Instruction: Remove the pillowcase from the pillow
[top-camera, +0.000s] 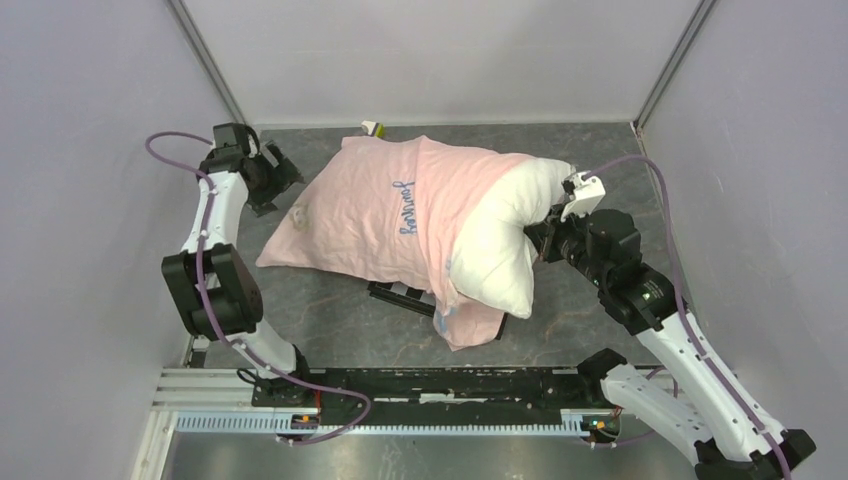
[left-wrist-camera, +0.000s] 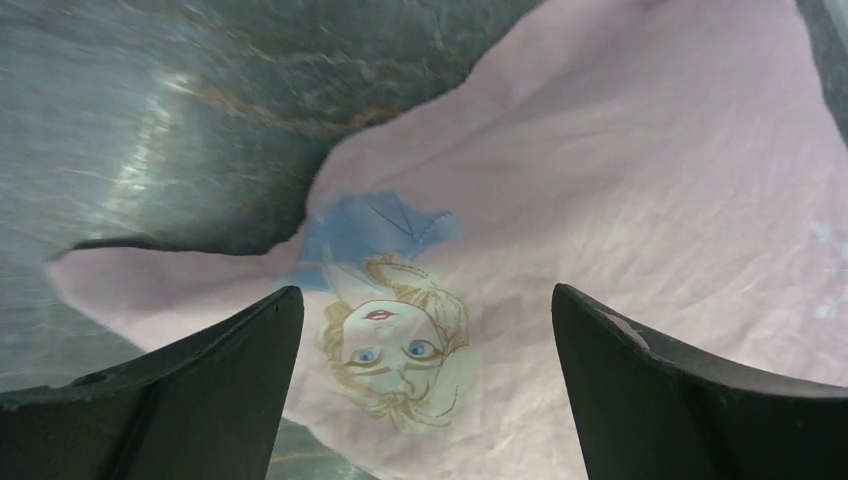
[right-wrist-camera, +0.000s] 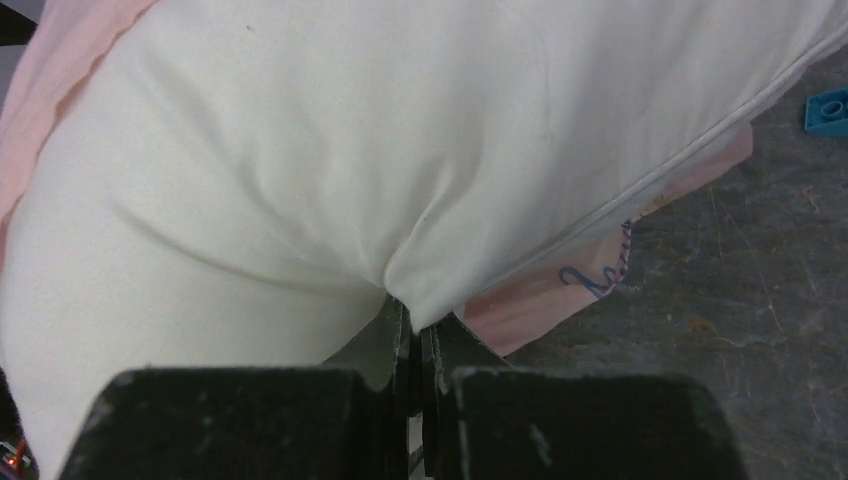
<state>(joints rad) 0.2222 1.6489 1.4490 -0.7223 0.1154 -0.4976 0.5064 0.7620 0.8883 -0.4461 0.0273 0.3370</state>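
Top view: the pillowcase (top-camera: 380, 210) lies at frame centre, covering the left part of the pillow (top-camera: 500, 250), whose white end sticks out right of centre.
Left wrist view: left gripper (left-wrist-camera: 425, 295) spread wide, holding nothing, over the pillowcase.
Right wrist view: right gripper (right-wrist-camera: 412, 335) pinched tight on pillow fabric.

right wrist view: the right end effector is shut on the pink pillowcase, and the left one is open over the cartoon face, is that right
Not quite. The right end effector is shut on the white pillow, not the pink pillowcase; the right wrist view shows it pinching a fold of white fabric. The left end effector is open over the cartoon face.
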